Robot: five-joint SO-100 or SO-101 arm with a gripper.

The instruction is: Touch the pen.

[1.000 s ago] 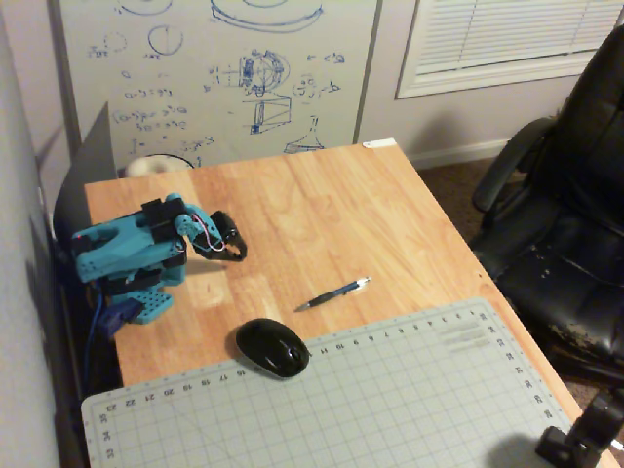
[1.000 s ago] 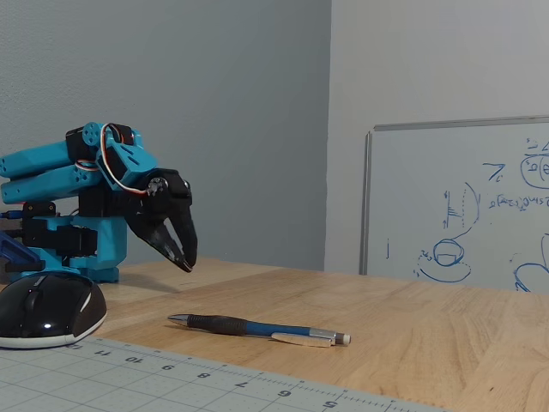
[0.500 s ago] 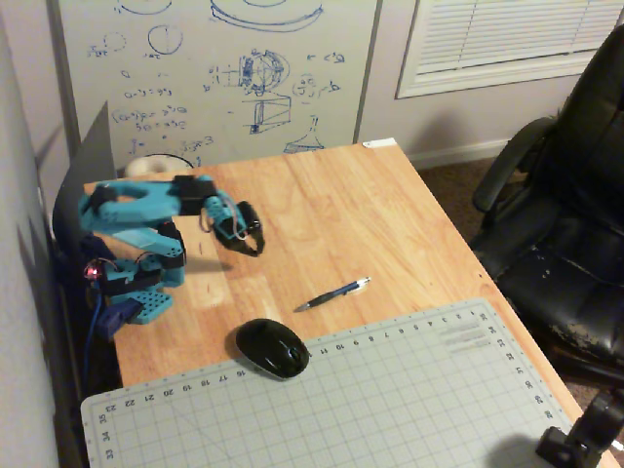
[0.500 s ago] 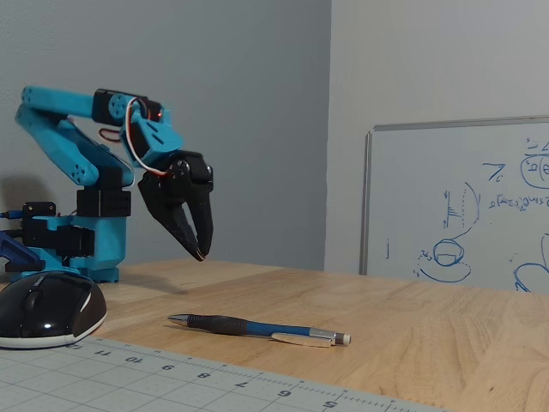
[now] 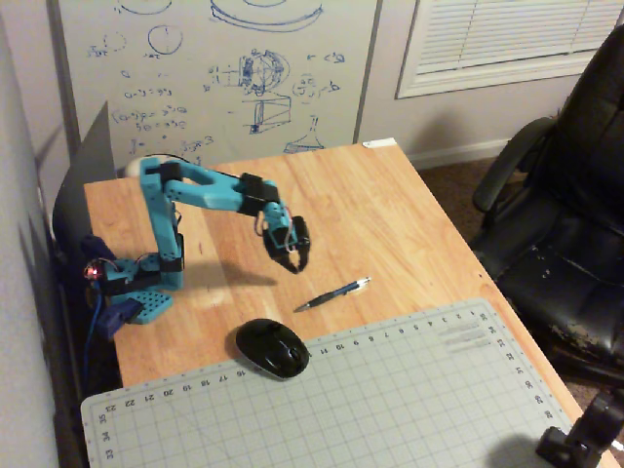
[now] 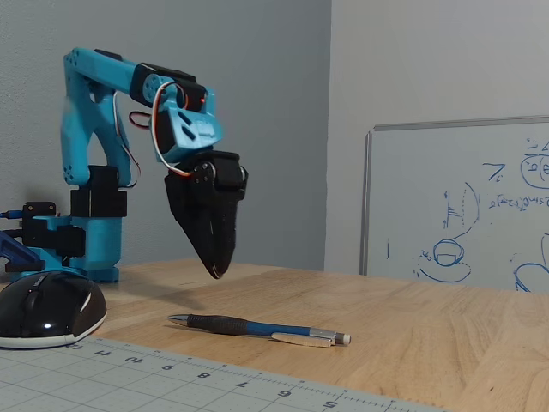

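The pen is thin and dark blue-black with a silvery tip. It lies flat on the wooden table, between the arm and the cutting mat. It also shows in the low fixed view. My gripper points down, with black fingers on a blue arm. It hangs above the table to the left of and behind the pen, apart from it. In the low fixed view the gripper tapers to a single point above the pen's dark grip end. It looks shut and holds nothing.
A black mouse sits at the top edge of the grey cutting mat, near the pen; it also shows at the left of the low view. The arm's blue base stands at the table's left. A whiteboard leans behind, and an office chair is on the right.
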